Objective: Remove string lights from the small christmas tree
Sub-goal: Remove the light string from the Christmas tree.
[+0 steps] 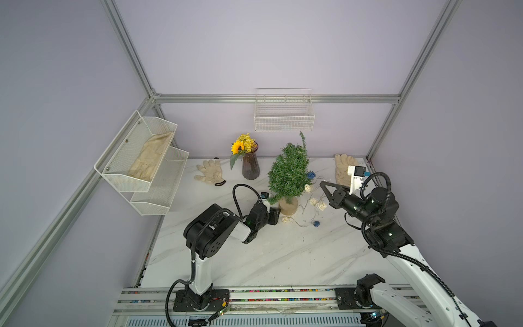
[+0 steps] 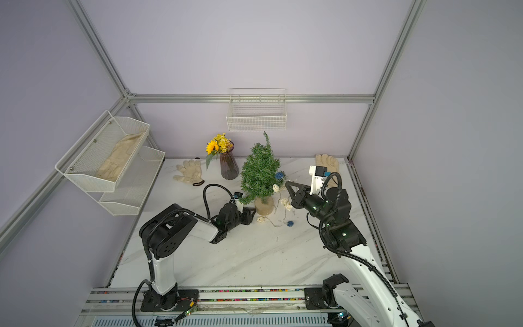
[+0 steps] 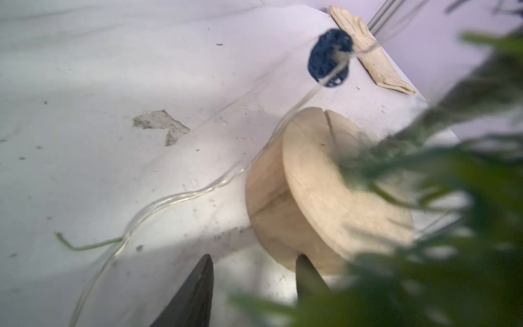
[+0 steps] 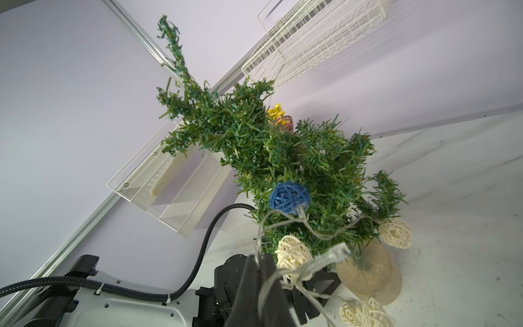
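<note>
small christmas tree (image 1: 288,172) bushy green, base tan; string lights (image 4: 289,199) on tree's lower branches: pale clear wire, woven cream-white balls, few blue; vase (image 1: 250,167) left of tree dark, ribbed; flowers (image 1: 244,143) yellow; gloves (image 1: 210,172) either side of tree cream; table (image 1: 254,254) white marble, grey veins; wire basket (image 1: 284,113) behind tree white grid; mesh rack (image 1: 158,195) far left of tree white

bushy green tree (image 1: 288,172), string lights (image 1: 313,201) partly draped

no legible text, label, brand, number or sign was seen in any view. tiny pale print on black motor housing (image 4: 226,280) was too small to read.
</note>
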